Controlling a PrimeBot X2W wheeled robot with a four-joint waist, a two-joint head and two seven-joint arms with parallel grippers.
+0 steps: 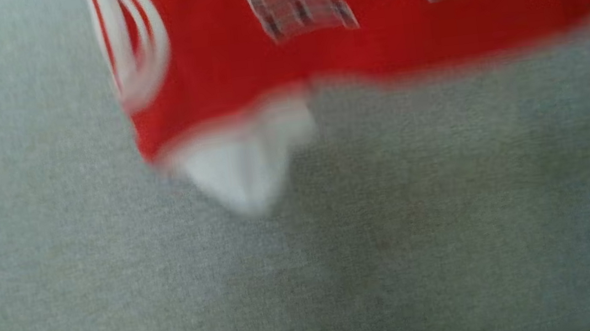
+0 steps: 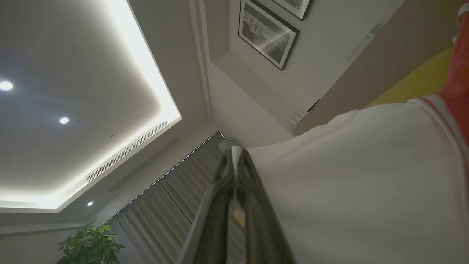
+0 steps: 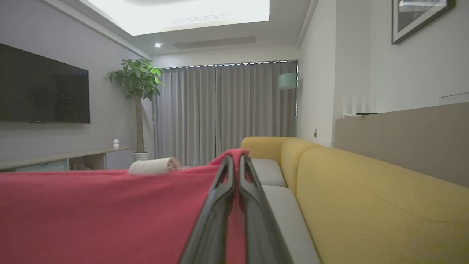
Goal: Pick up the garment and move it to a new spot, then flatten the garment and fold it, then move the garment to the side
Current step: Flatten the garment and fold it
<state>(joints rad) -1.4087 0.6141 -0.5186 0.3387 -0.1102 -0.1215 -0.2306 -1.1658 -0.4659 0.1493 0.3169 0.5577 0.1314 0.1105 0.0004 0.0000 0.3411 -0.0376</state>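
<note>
**Item: garment** (image 1: 272,62), red jersey-type top.

- **Hold, left:** the left gripper (image 2: 234,151) has its fingers pressed together with no gap. White cloth of the garment (image 2: 366,176) spreads out from their tips, so they seem to pinch a white panel or edge. The exact bite is hidden.
- **Hold, right:** the right gripper (image 3: 237,158) is likewise closed tight. Red cloth (image 3: 110,209) peaks at its fingertips and falls away in a taut sheet to one side.
- **Position:** the garment is lifted and stretched between the two grippers. In the head view it hangs across the top of the frame, above a grey fabric surface (image 1: 340,266). A white corner droops lowest, and the picture is blurred.
- **Material:** a thin, soft knit, matte, with white striped trim and a printed emblem too smeared to read.
- **Handling, judged:** light and limp, with no stiffness of its own. It should sag and fold wherever it is unsupported, and is not fragile. It is best held at corners or hems, well apart, to keep it spread. A thin pinch could slip.
- **Surface below:** a grey woven textile, flat and slightly nubby, which should give enough friction for smoothing.
- **Beyond:** a yellow sofa (image 3: 366,198) with rounded upholstery, then pleated grey curtains (image 3: 227,110) and a leafy plant (image 3: 137,79).
</note>
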